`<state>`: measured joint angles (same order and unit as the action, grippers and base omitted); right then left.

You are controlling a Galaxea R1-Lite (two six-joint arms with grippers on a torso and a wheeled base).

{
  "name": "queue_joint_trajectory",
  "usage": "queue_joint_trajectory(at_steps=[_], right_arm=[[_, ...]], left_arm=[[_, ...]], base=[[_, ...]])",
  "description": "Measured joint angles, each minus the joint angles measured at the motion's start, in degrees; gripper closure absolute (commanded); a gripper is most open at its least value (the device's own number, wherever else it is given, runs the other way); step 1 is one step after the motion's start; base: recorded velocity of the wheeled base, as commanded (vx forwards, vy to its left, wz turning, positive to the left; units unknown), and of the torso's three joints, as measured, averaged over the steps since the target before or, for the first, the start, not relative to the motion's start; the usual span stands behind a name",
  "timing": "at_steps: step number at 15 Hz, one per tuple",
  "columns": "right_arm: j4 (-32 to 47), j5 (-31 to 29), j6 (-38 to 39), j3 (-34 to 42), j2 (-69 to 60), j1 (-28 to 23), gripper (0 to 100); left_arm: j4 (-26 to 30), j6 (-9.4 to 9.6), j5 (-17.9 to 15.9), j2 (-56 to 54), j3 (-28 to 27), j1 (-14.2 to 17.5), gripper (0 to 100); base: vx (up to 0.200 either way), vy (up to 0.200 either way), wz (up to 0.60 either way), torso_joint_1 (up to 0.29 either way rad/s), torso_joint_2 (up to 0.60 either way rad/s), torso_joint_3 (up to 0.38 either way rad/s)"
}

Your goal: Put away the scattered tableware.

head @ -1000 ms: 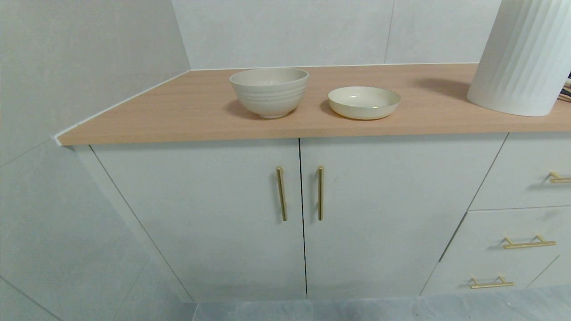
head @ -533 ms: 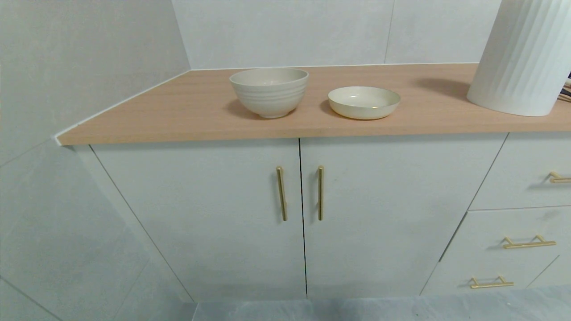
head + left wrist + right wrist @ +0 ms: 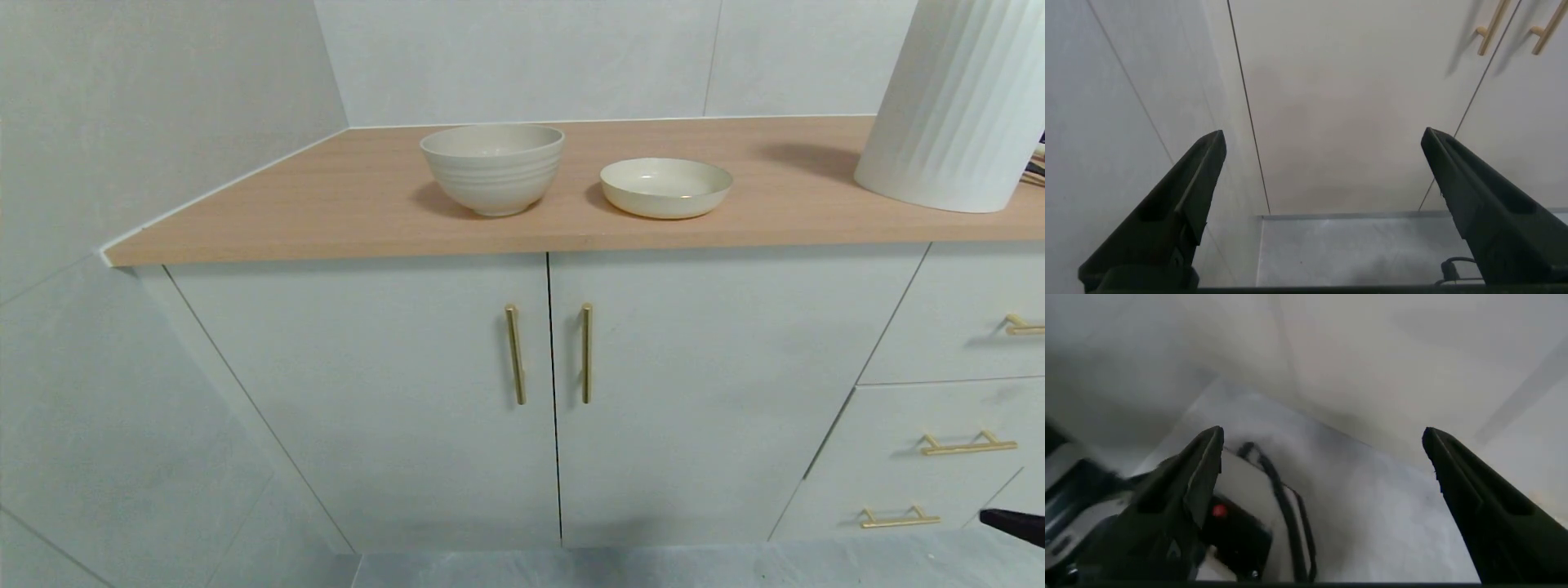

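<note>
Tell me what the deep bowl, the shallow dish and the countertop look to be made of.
The deep bowl looks like glazed ceramic or stoneware: matte off-white, with ridged bands around its wall. The shallow dish is probably glossy ceramic or enamel: cream, with bright highlights inside and a thin golden rim. The countertop is wood or wood-look laminate, matte with fine straight grain; I cannot tell which.

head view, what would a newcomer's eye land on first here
A deep ribbed bowl and, to its right and apart from it, a shallow cream bowl sit on the wooden countertop. Next come the tall white fluted container at the counter's right end and the two gold handles on the closed cabinet doors below.
</note>
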<state>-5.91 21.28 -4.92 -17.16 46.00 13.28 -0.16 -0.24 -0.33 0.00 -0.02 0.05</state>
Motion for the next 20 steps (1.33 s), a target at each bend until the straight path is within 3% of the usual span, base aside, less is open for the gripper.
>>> queue_joint_trajectory(at_steps=[5, 8, 12, 20], right_arm=[[-15.0, -0.1, -0.4, -8.6, 21.3, 7.7, 0], [-17.9, -0.1, 0.5, -15.3, 29.7, 14.7, 0], [-19.5, -0.5, 4.9, -18.3, 36.9, 23.6, 0], [-37.1, -0.5, 20.6, -22.4, 45.9, 25.1, 0]], left_arm=[[0.0, 0.04, 0.0, 0.0, 0.0, 0.0, 0], [0.0, 0.06, 0.0, 0.0, 0.0, 0.0, 0], [0.0, 0.09, 0.0, 0.0, 0.0, 0.0, 0], [0.0, 0.09, 0.0, 0.0, 0.0, 0.0, 0]], base=[[0.0, 0.0, 0.0, 0.0, 0.0, 0.0], [0.0, 0.0, 0.0, 0.0, 0.0, 0.0], [0.0, 0.0, 0.0, 0.0, 0.0, 0.0], [0.0, 0.0, 0.0, 0.0, 0.0, 0.0]])
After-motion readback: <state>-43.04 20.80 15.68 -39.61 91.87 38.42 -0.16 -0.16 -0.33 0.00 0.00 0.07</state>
